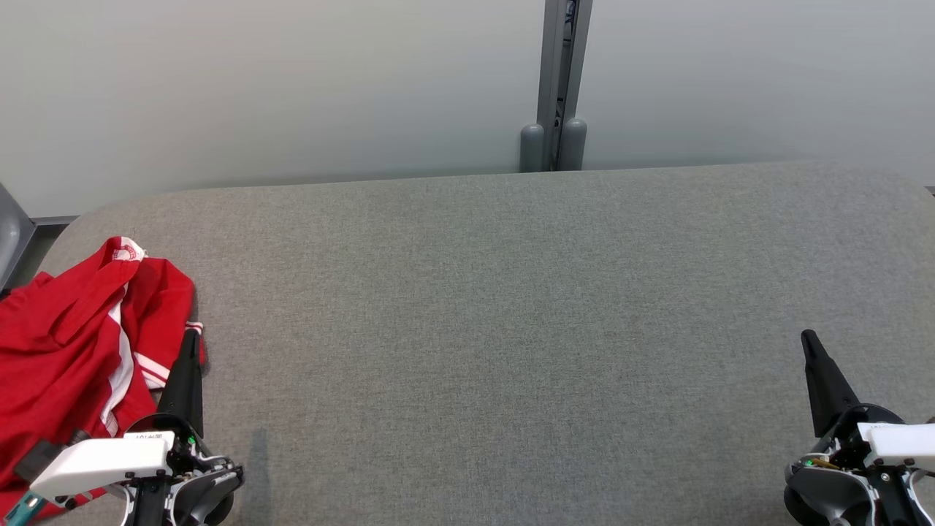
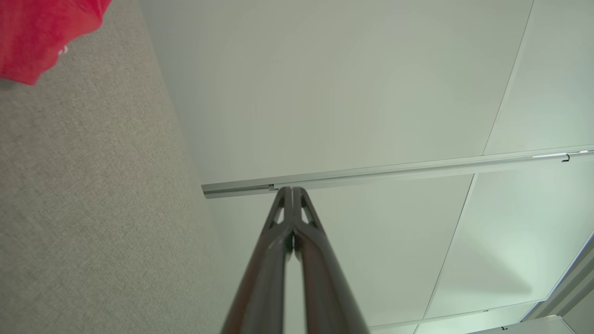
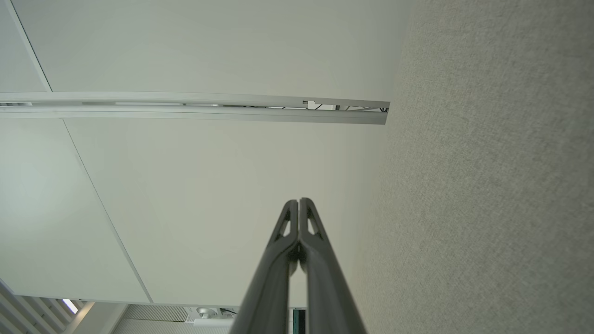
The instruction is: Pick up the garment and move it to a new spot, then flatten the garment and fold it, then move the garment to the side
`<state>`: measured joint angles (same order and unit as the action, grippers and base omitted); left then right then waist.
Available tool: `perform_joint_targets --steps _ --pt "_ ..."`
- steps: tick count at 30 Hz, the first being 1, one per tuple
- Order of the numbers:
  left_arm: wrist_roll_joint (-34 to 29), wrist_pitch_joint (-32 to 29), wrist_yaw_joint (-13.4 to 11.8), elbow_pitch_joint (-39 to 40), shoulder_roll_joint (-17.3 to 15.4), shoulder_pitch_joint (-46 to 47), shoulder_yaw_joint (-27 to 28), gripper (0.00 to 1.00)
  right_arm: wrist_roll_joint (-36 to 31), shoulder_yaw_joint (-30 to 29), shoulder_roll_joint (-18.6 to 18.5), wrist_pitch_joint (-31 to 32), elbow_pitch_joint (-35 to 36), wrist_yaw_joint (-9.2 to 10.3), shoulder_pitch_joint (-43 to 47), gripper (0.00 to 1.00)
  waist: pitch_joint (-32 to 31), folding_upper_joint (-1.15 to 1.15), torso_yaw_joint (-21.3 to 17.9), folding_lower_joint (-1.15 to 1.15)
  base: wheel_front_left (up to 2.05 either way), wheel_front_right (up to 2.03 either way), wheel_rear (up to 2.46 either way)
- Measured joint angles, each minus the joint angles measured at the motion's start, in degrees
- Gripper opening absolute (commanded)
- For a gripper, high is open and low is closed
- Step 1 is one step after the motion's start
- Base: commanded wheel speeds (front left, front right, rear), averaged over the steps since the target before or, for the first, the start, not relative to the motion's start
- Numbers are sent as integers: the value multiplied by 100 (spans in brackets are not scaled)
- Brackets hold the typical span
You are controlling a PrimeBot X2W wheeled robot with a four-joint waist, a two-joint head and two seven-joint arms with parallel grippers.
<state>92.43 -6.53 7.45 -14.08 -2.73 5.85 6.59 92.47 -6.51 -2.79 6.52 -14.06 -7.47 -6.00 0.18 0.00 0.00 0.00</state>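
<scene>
The garment (image 1: 73,351) is red with white stripes and lies crumpled at the left edge of the grey felt table (image 1: 497,329). A corner of this garment (image 2: 41,32) shows at the top left of the left wrist view. My left gripper (image 1: 192,334) stands at the lower left, shut and empty, its tips just beside the garment's right edge. From its own wrist camera, the left gripper (image 2: 292,189) has both tips pressed together. My right gripper (image 1: 808,336) is at the lower right, shut on nothing, far from the garment; the right gripper (image 3: 299,200) points at the wall.
A pale wall panel (image 1: 292,88) rises behind the table, with a grey metal post (image 1: 559,88) at its middle. The table's far corners are rounded. A grey object (image 1: 11,234) shows past the table's left edge.
</scene>
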Motion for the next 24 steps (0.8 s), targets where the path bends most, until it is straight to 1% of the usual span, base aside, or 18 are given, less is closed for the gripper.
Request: perform_joint_targets --steps 24 --pt "0 0 0 0 0 0 0 0 0 0 0 0 0 0 -1 0 0 0 0 0 0 0 0"
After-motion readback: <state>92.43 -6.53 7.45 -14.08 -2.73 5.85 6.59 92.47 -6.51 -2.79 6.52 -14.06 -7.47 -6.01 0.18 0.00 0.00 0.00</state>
